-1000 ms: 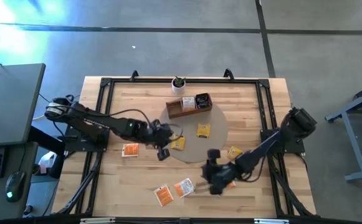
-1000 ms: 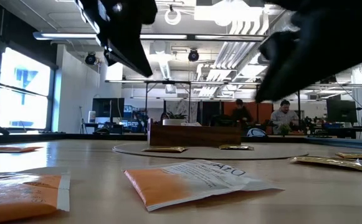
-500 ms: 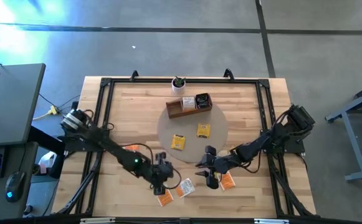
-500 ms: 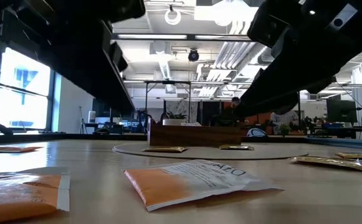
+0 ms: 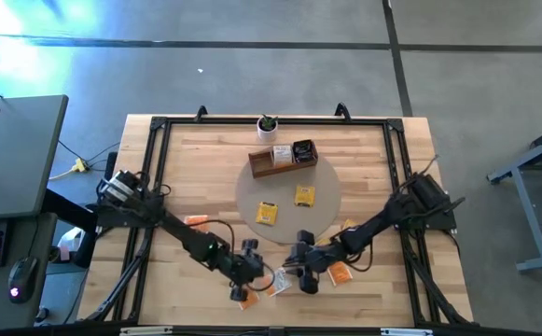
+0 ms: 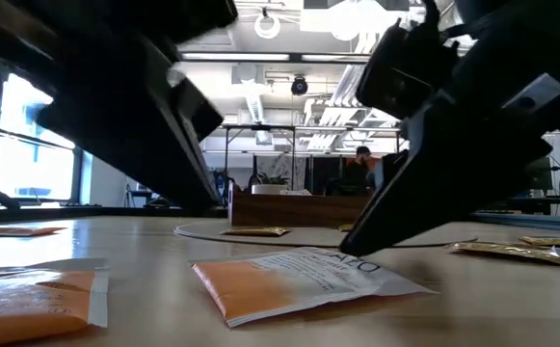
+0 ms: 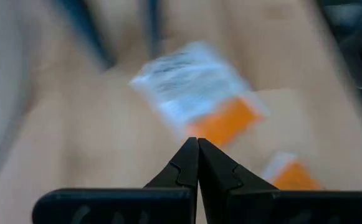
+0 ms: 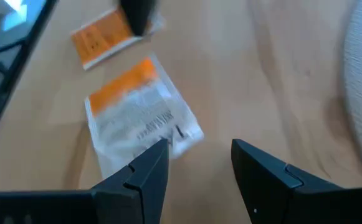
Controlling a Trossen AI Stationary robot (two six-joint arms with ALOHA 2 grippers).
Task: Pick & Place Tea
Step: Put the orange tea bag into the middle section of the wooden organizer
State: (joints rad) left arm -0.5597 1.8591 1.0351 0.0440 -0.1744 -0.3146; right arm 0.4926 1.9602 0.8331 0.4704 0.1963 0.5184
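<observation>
Near the table's front edge, between my two grippers, lies the orange-and-white tea sachet [image 5: 276, 281]: flat, square-ish foil-paper packet, orange band on one end, printed white panel on the other, slightly crinkled. My right gripper [image 5: 300, 276] is just beside it on its right, fingers spread apart with nothing between them; in the right wrist view the sachet [image 8: 138, 114] lies just ahead of the fingertips, long axis running diagonally away, white end nearest. My left gripper [image 5: 245, 283] is just beside it on the other side, fingers pressed together, empty. The right looks to me the better placed for the grab. A second orange sachet [image 5: 244, 297] sits by the left gripper, another [image 5: 340, 273] under the right arm. Bare butcher-block tabletop [image 5: 187, 159], smooth.
</observation>
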